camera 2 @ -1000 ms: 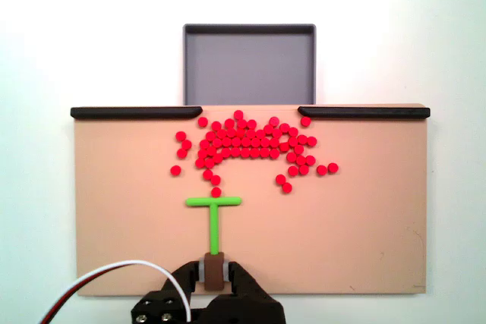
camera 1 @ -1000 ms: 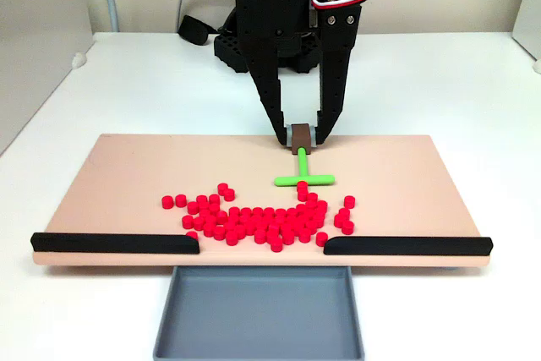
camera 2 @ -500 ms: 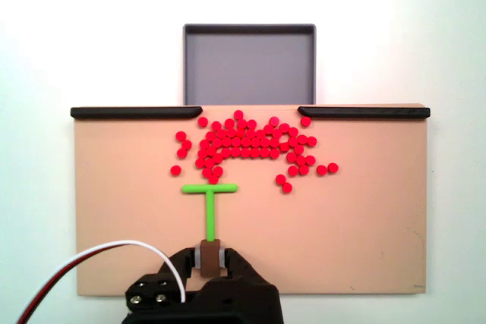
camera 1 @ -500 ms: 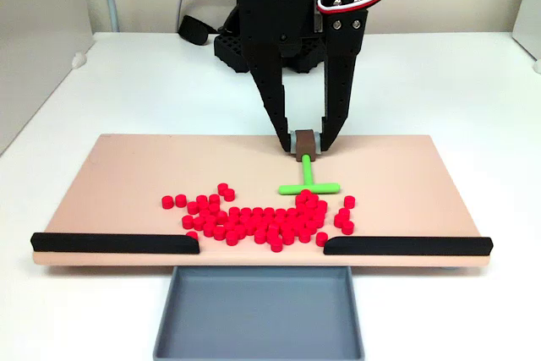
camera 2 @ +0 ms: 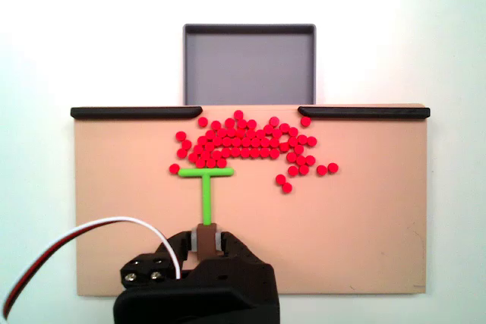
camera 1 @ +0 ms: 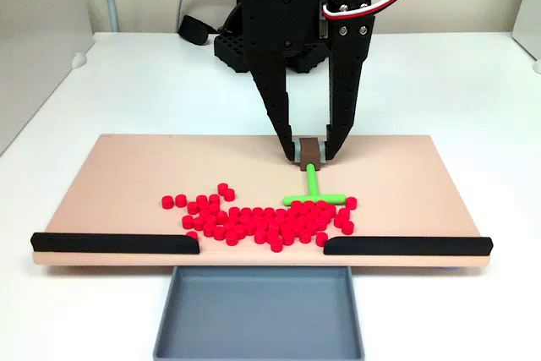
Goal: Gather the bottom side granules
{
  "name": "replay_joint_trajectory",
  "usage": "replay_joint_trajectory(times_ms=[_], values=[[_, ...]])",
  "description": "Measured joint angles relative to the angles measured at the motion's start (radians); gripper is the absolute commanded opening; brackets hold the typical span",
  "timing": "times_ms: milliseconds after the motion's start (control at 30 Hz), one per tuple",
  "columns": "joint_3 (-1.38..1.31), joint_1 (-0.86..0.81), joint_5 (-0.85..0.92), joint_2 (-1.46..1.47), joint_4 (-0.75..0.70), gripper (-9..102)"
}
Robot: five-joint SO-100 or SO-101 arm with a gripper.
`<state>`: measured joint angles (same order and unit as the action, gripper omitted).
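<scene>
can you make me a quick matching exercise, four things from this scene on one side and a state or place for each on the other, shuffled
Things:
1. green T-shaped pusher
2. granules
3. grey tray
4. black strips

States or places:
A. empty, just off the board's edge by the gap
B. brown end clamped in the gripper, crossbar against the pile
C. clustered on the board near the gap
D. lying along the board's edge, one on each side of the gap

Pairs: 1-B, 2-C, 3-A, 4-D
</scene>
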<state>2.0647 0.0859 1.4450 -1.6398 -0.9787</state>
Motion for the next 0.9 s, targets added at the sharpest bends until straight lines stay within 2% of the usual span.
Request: replay_joint_trajectory(times_ms=[533,900], values=[[-0.008,-0.009,0.0,-0.009,-0.006,4],[0.011,-0.031,0.032,-0.155,-0.219,4]])
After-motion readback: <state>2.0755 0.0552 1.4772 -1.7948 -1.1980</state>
